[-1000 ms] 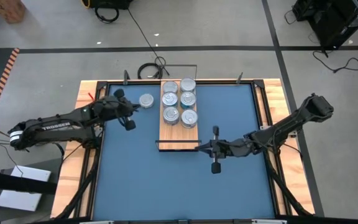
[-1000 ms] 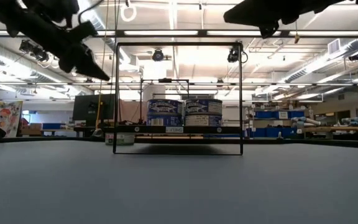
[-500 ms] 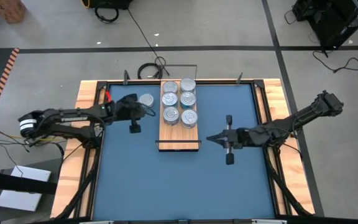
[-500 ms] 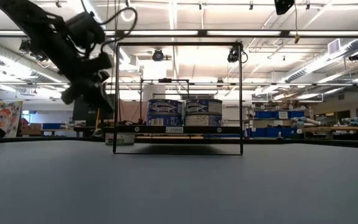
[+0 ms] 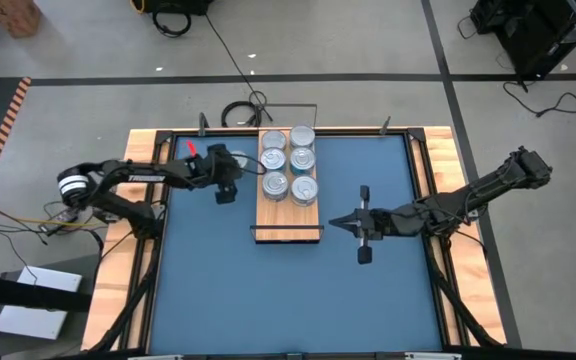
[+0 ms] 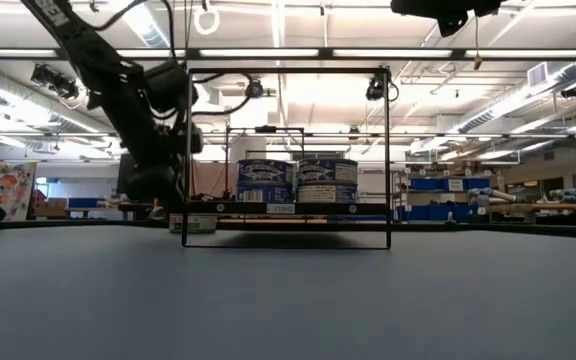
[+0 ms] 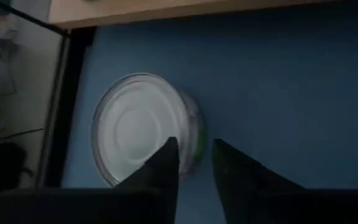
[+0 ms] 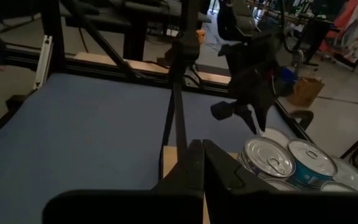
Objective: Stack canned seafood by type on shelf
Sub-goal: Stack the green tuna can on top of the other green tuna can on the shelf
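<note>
Blue table top (image 5: pixel 288 290) in a wooden frame, workshop floor around it, lit ceiling beyond in the low view. The shelf (image 5: pixel 290 215) is lying at the far centre of the table, carrying stacked canned seafood (image 5: pixel 289 164) in two rows.

One loose tin (image 7: pixel 143 127) is sitting on the blue surface just left of the shelf, near the table's far-left edge. The left gripper (image 5: pixel 224 172) is hovering directly above it, fingers (image 7: pixel 160 169) parted only a narrow way; nothing is being held. The right gripper (image 5: pixel 344 222) is waiting to the right of the shelf's near end, fingers pressed together, empty.

Judged step: taking up the loose tin for the shelf. To do it well, the jaws are needing to widen past the tin's rim before descending, centred over the lid, then close on the sides low enough not to slip off the rim. As they stand, the gap looks too small to straddle the tin.

The high view is partly hiding the loose tin under the arm; the left wrist view is showing it plainly. The low view is showing teal-labelled tins (image 6: pixel 296 180) stacked two high, which the overhead cannot.
</note>
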{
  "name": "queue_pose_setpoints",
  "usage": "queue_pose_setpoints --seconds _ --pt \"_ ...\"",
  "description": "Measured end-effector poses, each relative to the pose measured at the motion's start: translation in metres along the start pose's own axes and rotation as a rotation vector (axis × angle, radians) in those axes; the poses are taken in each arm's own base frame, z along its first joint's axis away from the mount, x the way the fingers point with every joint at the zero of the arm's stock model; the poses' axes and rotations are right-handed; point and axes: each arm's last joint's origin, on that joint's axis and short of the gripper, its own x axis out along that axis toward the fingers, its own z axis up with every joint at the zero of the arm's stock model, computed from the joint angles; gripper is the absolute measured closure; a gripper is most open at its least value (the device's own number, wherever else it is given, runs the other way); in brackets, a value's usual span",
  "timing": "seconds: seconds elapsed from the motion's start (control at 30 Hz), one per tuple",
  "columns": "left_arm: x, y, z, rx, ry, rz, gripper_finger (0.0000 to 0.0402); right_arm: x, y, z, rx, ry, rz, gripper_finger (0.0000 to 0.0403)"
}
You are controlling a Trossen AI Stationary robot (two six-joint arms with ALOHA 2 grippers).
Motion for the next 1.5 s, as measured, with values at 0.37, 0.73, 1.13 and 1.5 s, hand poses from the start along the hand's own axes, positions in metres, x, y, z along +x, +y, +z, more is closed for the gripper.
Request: queue_pose_setpoints --seconds 0.37,0.73,1.13,1.5 --pt "0.021 -0.004 -0.003 0.062 0.075 0.06 0.0262 0.0 0.0 0.0 -0.007 0.002 -0.001 0.0398" --pt "0.029 -0.005 -0.004 0.13 0.124 0.107 0.0372 0.0 0.0 0.0 -0.009 0.002 -0.001 0.0398" --pt "0.021 -0.011 -0.001 0.17 0.113 0.1 0.04 0.0 0.0 0.0 -0.01 0.003 -0.001 0.0398" --pt "-0.005 -0.008 0.02 0.211 0.117 0.069 0.0401 0.0 0.0 0.0 -0.008 0.003 -0.001 0.0398"
